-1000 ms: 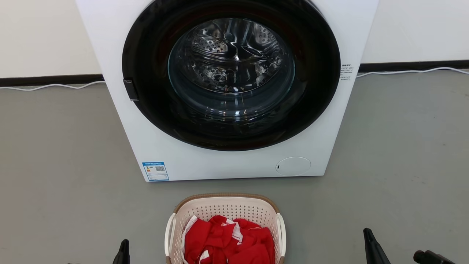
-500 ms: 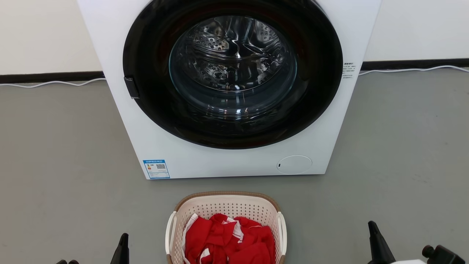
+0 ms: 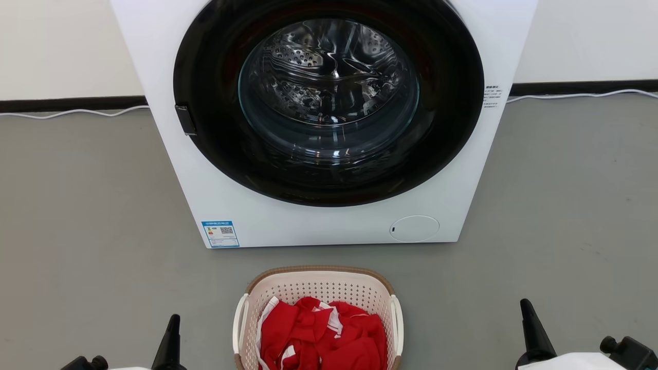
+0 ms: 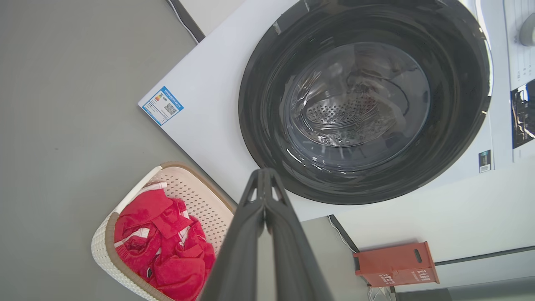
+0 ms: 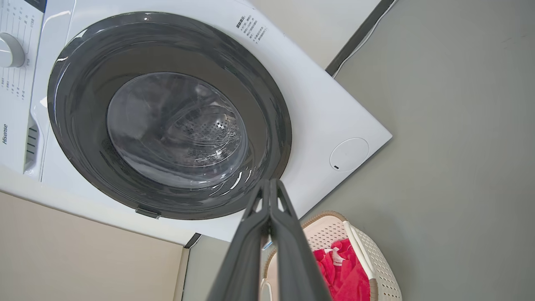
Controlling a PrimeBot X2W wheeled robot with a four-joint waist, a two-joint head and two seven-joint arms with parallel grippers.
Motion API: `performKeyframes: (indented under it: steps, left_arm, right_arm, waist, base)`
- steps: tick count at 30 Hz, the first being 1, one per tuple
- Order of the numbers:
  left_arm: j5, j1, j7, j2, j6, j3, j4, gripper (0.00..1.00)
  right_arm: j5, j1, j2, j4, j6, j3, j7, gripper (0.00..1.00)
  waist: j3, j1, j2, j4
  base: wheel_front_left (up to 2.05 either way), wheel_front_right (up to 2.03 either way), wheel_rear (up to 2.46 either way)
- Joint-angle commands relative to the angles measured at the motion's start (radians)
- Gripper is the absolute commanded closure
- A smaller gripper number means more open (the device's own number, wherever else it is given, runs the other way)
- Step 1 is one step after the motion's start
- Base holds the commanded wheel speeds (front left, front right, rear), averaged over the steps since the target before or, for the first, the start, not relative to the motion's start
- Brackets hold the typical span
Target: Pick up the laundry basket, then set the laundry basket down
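The laundry basket is small, cream and perforated, with a brown rim and white side handles. It stands on the grey floor in front of the washer, at the bottom middle of the head view, with red clothes inside. It also appears in the left wrist view and the right wrist view. My left gripper is shut and empty, on the basket's left and apart from it. My right gripper is shut and empty, farther off on the basket's right. Both wrist views show the fingers pressed together.
A white front-loading washer with a round dark glass door stands just behind the basket. A white cable runs along the dark skirting. A red box stands against the wall beside the washer. Grey floor lies open on both sides.
The camera has shifted a little, so the washer and basket sit slightly higher. Both grippers reach further up from the bottom edge, and more of each wrist shows.
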Motion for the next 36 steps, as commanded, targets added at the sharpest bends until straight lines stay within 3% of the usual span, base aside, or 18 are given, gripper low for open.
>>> performKeyframes:
  steps: [1, 36]
  left_arm:
    - [-0.029, -0.056, 0.007, 0.005, -0.010, 0.023, -0.030, 1.00]
    - [-0.344, -0.130, 0.107, -0.009, -0.029, 0.061, -0.040, 1.00]
  right_arm:
    - [0.038, -0.049, -0.012, -0.029, 0.004, 0.005, 0.011, 1.00]
    - [0.426, -0.115, -0.014, -0.044, 0.006, -0.034, 0.112, 1.00]
  waist:
    - [0.001, -0.0001, -0.0001, 0.001]
    - [0.020, -0.0001, -0.0001, 0.011]
  base:
    - [0.00, 0.00, 0.00]
    - [0.00, 0.00, 0.00]
